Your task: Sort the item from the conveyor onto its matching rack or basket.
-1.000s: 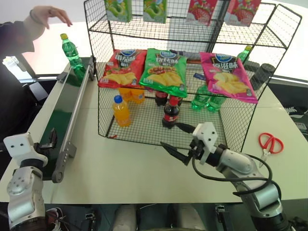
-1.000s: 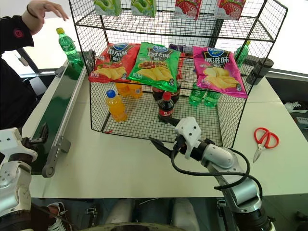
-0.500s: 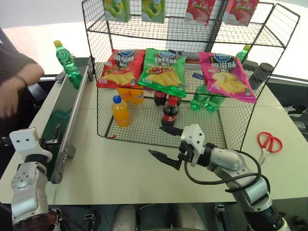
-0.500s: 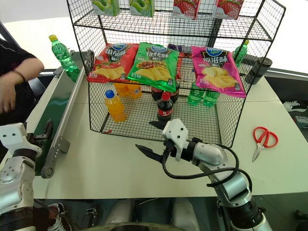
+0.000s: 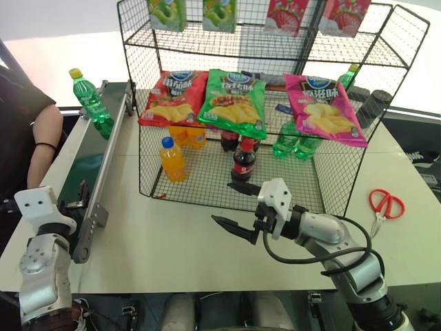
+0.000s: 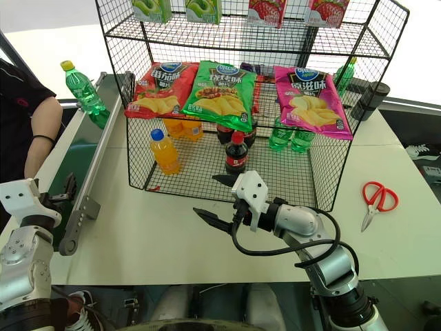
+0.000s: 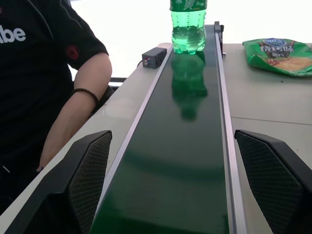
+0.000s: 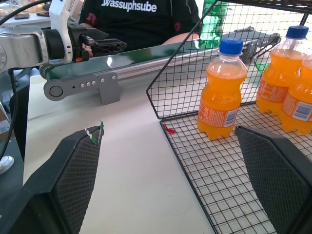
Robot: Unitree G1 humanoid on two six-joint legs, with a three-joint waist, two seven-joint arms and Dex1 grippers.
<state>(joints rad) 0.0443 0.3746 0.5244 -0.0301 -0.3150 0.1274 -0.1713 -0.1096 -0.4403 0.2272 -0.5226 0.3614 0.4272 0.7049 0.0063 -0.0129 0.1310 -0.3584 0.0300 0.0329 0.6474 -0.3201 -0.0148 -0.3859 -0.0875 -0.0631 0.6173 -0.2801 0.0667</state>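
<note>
We see the black wire-mesh rack (image 5: 289,103) on the white table (image 5: 172,241), the dark green conveyor (image 5: 86,165) along its left side, and the green soda bottle (image 5: 87,96) upright at the belt's far end. Our left gripper (image 7: 170,204) spans the belt's near end, fingers spread; our right gripper (image 5: 233,207), also spread, hovers before the rack.

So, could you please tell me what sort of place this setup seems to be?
Probably a lab mock-up of a shop's stocking line: a conveyor belt carrying a green soda bottle, a wire rack hung with chip bags, and drink bottles on its bottom tier.
</note>
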